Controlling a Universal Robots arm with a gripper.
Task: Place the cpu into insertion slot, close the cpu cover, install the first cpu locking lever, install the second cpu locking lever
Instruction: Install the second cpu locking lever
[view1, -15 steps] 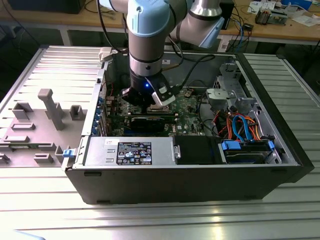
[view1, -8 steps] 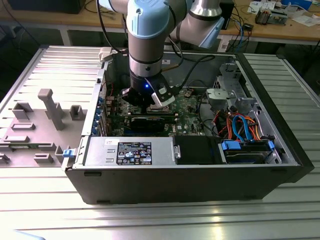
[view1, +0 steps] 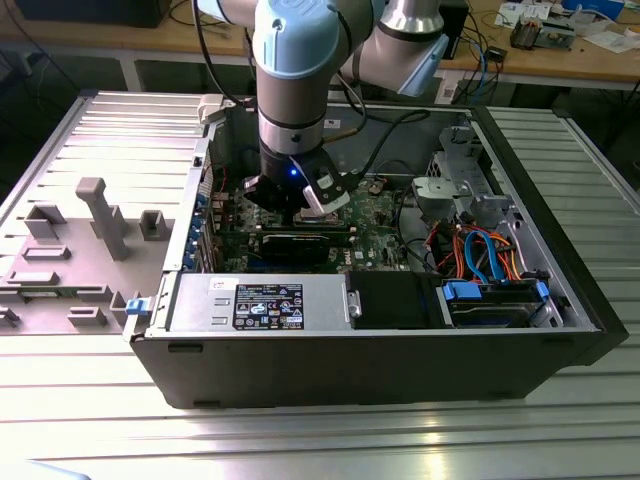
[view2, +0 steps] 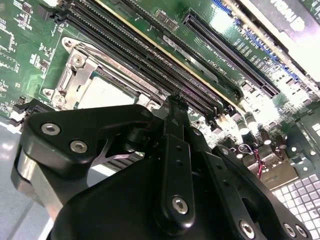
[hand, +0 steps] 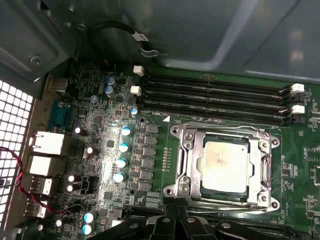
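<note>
In the first wrist view the cpu (hand: 223, 166) lies flat in the insertion slot (hand: 201, 186) at the lower right of the frame. The cpu cover (hand: 192, 158) is folded down around it, so the chip's grey top shows through the cover's window. That placement reads as the seating and closing steps already done, with the chip kept square under the frame.

The claw (hand: 172, 220) sits at the bottom edge of that frame, just beside the near rim of the cover, its tips drawn together on nothing. In the second wrist view its fingers (view2: 176, 150) stand centre frame, close over the socket corner.

Room is tight. The memory slots (hand: 215, 100) run just above the socket, a row of capacitors (hand: 122, 155) stands to its left, and in the exterior view the case wall (view1: 340, 355) boxes the arm in at frame centre.
</note>
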